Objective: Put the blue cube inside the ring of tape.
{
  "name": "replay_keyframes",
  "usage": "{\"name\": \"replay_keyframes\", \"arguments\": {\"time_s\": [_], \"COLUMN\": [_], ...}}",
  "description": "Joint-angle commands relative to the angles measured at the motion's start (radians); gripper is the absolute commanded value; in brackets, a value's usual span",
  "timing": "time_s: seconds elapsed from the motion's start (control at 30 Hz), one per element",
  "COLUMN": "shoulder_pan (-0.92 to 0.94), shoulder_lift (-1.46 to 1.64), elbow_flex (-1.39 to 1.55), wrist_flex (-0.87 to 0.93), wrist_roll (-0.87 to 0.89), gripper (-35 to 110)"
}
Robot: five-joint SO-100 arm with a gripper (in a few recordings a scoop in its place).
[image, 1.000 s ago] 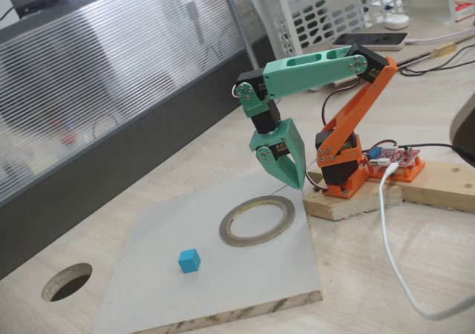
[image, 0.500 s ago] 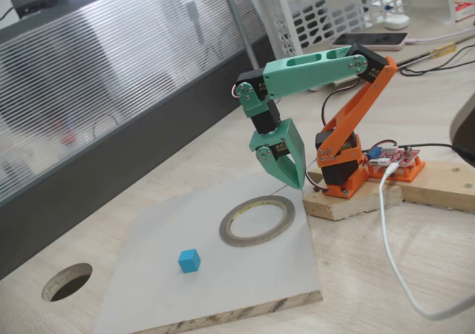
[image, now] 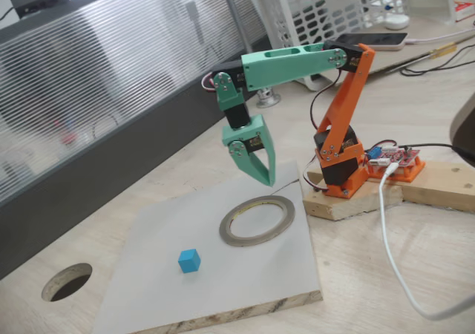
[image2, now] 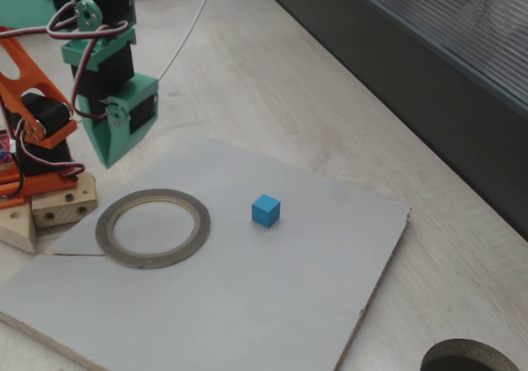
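Pale wooden tabletop, grey board (image: 178,223) on it. Green gripper (image: 261,172) hangs pointing down, above the far edge of the tape ring (image: 257,220), fingers seemingly together, holding nothing. Blue cube (image: 189,260) sits on the board, apart from the ring. Closing off-centre could nudge the cube away. Forearm level, orange upper arm upright.

Matt plastic blue cube (image: 189,260), smooth grey board (image: 171,237) with raw plywood edge

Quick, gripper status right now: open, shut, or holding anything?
Gripper: shut and empty, hanging in the air above the board; the blue cube lies loose on the board, outside the ring of tape.
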Motion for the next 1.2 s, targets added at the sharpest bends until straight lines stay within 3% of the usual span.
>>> {"name": "replay_keyframes", "arguments": {"time_s": [0.0, 0.57, 1.17], "shoulder_pan": [-0.058, -0.109, -0.153], "shoulder_lift": [-0.049, -0.617, -0.942], "elbow_flex": [-0.066, -0.63, -1.091], "wrist_flex": [0.014, 0.012, 0.012], "wrist_roll": [0.009, 0.008, 0.008], "gripper": [0, 0, 0]}}
